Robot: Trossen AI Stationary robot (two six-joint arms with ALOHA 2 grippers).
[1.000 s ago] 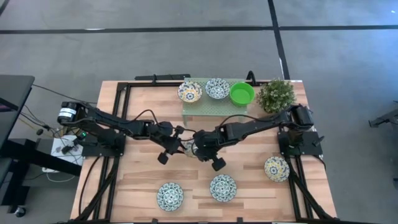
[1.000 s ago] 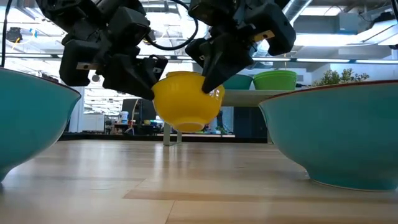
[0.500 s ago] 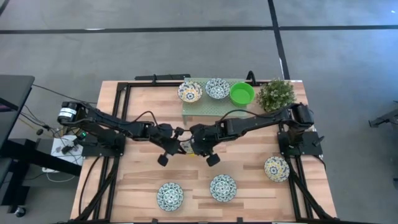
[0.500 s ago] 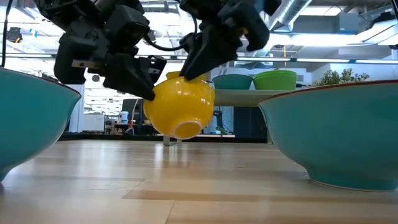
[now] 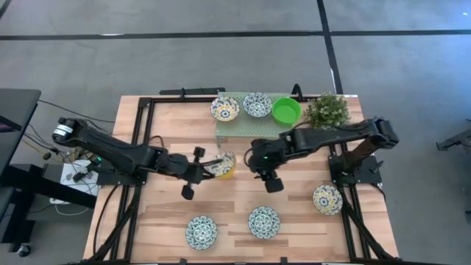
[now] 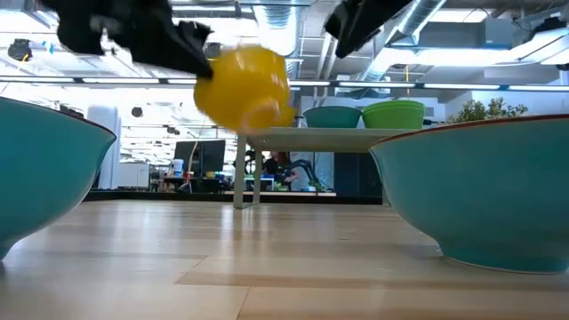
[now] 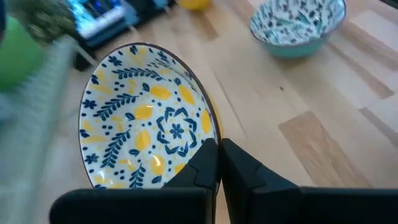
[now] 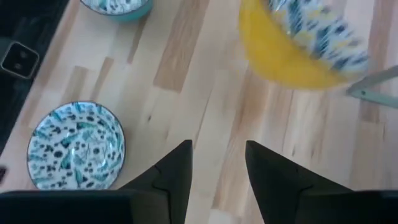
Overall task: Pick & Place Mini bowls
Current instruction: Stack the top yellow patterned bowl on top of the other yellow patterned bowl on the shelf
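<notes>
A mini bowl [image 5: 224, 166], yellow outside and white with a blue and yellow pattern inside [image 7: 143, 124], hangs above the middle of the table [image 6: 242, 84], with my left gripper [image 7: 219, 155] shut on it. My right gripper [image 8: 217, 155] stands open to the bowl's right [image 5: 250, 162], holding nothing. Three mini bowls sit on the pale-green rack [image 5: 254, 124]: two patterned [image 5: 225, 109] [image 5: 257, 104] and one green [image 5: 286, 110]. Three patterned bowls rest on the near part of the table [image 5: 201, 232] [image 5: 263, 221] [image 5: 327, 199]. My left gripper pinches the bowl's rim [image 7: 208, 134], one finger [image 7: 202, 168] inside the bowl and the other outside. The fingers come nearly level from the table's left side. The bowl is lifted clear of the table and tilted, its foot [image 6: 260, 114] turned toward the near side.
A small potted plant [image 5: 326, 112] stands right of the rack at the far edge. In the low view two teal-sided bowls [image 6: 44, 169] [image 6: 480, 196] loom close on either side. Bare wood lies between the rack and the near row of bowls.
My right gripper has opened, let go of the yellow bowl and drawn back up and toward the table's right edge. My left gripper has shut on the bowl's rim and raised it; the bowl has tipped over and now hangs higher above the table.
</notes>
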